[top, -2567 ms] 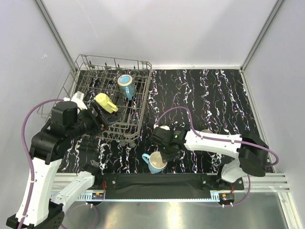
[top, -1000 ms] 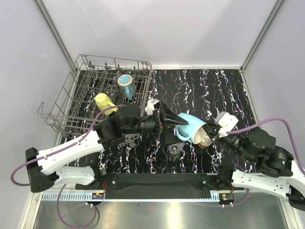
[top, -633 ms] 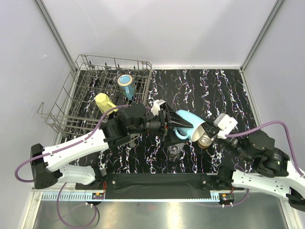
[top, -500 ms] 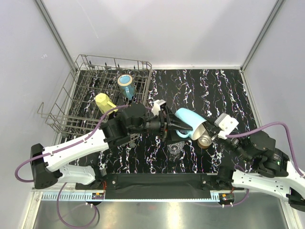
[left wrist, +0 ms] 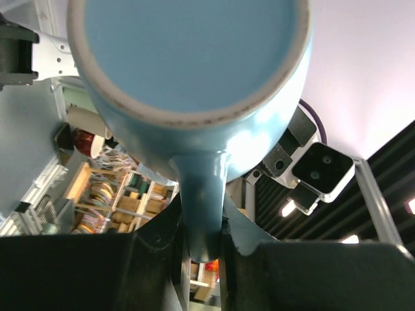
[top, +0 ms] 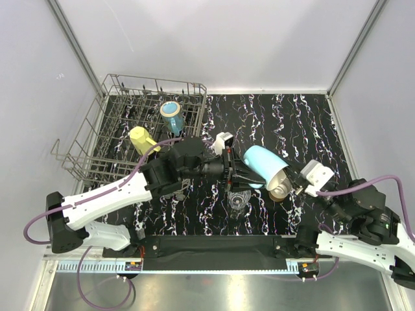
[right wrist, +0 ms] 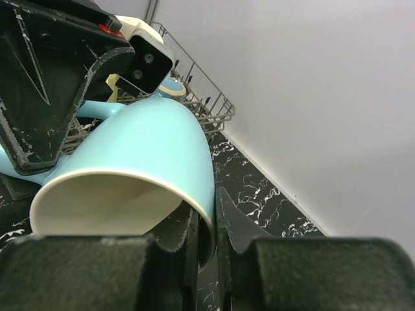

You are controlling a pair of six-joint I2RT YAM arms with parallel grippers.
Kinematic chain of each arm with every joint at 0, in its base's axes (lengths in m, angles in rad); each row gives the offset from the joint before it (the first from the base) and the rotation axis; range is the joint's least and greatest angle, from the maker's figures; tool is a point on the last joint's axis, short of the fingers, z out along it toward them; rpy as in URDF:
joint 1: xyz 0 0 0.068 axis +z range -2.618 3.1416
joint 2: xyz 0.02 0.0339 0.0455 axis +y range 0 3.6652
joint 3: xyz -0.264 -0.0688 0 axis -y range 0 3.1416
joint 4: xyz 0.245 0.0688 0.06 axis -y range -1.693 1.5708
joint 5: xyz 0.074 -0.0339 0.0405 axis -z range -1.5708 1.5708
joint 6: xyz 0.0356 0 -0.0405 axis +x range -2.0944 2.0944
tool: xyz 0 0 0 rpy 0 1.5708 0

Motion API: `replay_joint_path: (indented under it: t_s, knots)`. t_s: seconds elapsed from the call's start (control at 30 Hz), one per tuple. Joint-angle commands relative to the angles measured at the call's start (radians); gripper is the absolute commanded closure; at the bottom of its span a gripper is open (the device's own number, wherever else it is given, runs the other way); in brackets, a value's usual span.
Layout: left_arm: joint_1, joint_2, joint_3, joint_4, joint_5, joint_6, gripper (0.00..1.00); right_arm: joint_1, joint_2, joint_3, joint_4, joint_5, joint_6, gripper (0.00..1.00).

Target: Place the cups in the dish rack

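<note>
Right of the dish rack (top: 198,123) edge, above the table (top: 292,123), the inward-reaching left end effector (left wrist: 201,220) clamps the light-blue mug (top: 264,163) handle, the right end effector (right wrist: 206,223) its rim.

tumbler (top: 238,201) under blue mug (top: 262,164) | rack (top: 130,97) right: yellow cup (top: 143,139), teal mug (top: 171,116) | left holding blue mug

Plain white walls (top: 227,39) enclose the far and side edges of a black, white-veined desk (top: 292,123) under even light.
</note>
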Motion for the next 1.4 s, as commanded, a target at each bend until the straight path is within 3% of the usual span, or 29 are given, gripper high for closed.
replay_joint_path:
  t_s: [0.0,0.17,0.27,0.33,0.47,0.67,0.8,0.87,1.13,1.37]
  knots:
    - [0.012,-0.004,0.145,-0.056,-0.087,0.168,1.0,0.01,-0.028,0.01,0.048,-0.053,0.008,0.89]
    - [0.013,-0.023,0.167,-0.087,-0.15,0.256,1.0,0.01,-0.048,0.008,0.045,0.001,0.042,0.87]
    - [0.012,-0.03,0.193,-0.142,-0.177,0.303,1.0,0.01,-0.046,0.013,0.053,0.065,0.088,0.5]
    - [0.012,-0.036,0.21,-0.185,-0.212,0.356,1.0,0.01,-0.048,0.027,0.035,0.093,0.1,0.4]
    - [0.038,-0.058,0.279,-0.323,-0.283,0.455,1.0,0.01,-0.054,0.068,-0.08,0.18,0.177,0.32]
    - [0.168,-0.046,0.473,-0.686,-0.389,0.668,1.0,0.01,-0.094,0.172,-0.265,0.275,0.44,0.28]
    - [0.268,0.019,0.618,-0.926,-0.515,0.952,1.0,0.01,-0.037,0.307,-0.453,0.306,0.806,0.51]
    - [0.361,0.043,0.641,-0.977,-0.556,1.014,1.0,0.01,0.007,0.326,-0.533,0.225,0.873,0.52]
    - [0.648,0.046,0.591,-0.878,-0.693,1.227,1.0,0.01,0.151,0.271,-0.597,0.038,1.076,0.49]
    - [0.827,0.075,0.395,-0.683,-0.857,1.334,1.0,0.01,0.25,0.258,-0.706,0.042,1.224,0.43]
